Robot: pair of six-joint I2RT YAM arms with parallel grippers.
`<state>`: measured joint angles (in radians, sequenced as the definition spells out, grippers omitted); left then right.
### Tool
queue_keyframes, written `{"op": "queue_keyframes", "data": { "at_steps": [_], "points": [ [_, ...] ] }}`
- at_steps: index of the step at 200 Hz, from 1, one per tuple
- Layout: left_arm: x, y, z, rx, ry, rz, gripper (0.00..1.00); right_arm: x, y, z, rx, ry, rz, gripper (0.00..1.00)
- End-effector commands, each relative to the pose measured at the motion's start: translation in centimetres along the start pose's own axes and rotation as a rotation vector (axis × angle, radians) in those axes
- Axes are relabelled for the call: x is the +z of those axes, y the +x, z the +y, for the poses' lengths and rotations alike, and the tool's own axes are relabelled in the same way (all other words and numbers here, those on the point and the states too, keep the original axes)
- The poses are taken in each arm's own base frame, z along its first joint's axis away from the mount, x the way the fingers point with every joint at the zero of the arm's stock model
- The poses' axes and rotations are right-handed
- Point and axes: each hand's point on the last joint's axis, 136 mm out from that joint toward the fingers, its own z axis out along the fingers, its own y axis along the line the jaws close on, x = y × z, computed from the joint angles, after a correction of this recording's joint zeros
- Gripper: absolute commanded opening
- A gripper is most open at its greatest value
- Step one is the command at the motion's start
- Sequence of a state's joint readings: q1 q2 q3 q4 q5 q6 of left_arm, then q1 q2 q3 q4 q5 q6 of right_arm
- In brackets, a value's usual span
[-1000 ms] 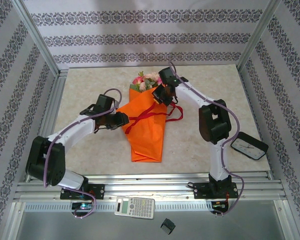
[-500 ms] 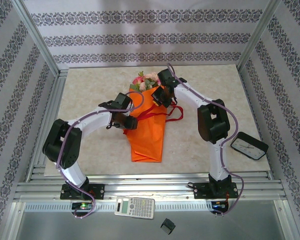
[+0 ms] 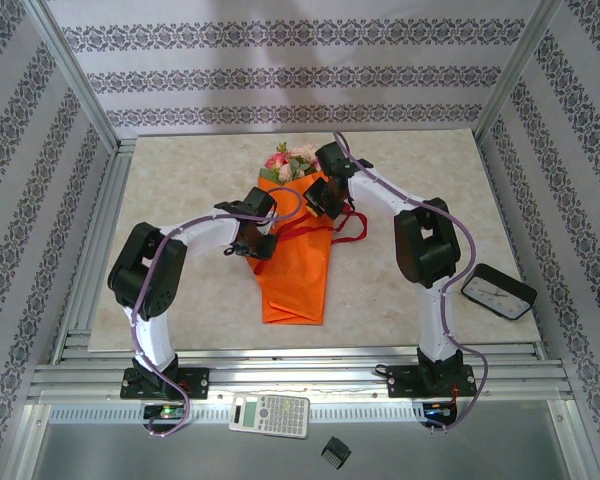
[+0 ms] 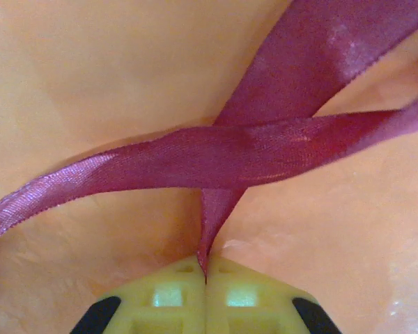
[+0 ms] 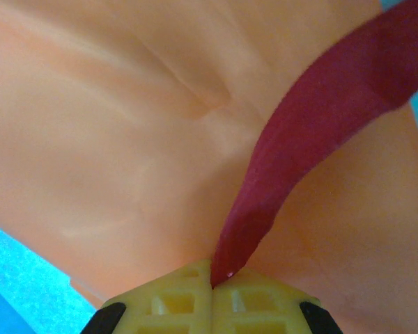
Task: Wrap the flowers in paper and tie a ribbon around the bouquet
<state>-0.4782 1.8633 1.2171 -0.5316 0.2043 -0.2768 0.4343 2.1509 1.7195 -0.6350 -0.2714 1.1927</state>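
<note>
Swung inward, left claw now sits at the bouquet's left edge, pinching one ribbon strand; right claw pinches another, strands crossing between them, across the bouquet's length.

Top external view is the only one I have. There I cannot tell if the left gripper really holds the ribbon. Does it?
Observer: Yes. The left wrist view shows the left gripper shut on one strand of the ribbon.
Operator: Do the strands cross near it?
Observer: Yes. Just beyond the gripper the held strand crosses a second strand, and both lie against the orange paper.
Operator: And the right side?
Observer: The right wrist view shows the right gripper shut on a ribbon strand too. From the gripper this strand curves up and to the right in that view.
</note>
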Motion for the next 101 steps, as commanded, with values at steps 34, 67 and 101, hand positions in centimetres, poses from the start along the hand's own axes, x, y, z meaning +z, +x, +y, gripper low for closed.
{"op": "queue_keyframes", "data": {
  "at_steps": [34, 67, 101],
  "points": [
    [-6.3, 0.7, -0.8, -0.080, 0.034, -0.147, 0.00, -3.6, 3.3, 0.1, 0.090, -0.050, -0.028, 0.00],
    [-7.4, 2.2, -1.2, -0.139, 0.100, -0.159, 0.00, -4.0, 5.0, -0.2, 0.114, -0.057, -0.024, 0.00],
    [-8.4, 3.0, -0.9, -0.171, 0.118, -0.165, 0.00, -3.6, 6.5, -0.7, 0.122, -0.050, 0.047, 0.13]
  ]
}}
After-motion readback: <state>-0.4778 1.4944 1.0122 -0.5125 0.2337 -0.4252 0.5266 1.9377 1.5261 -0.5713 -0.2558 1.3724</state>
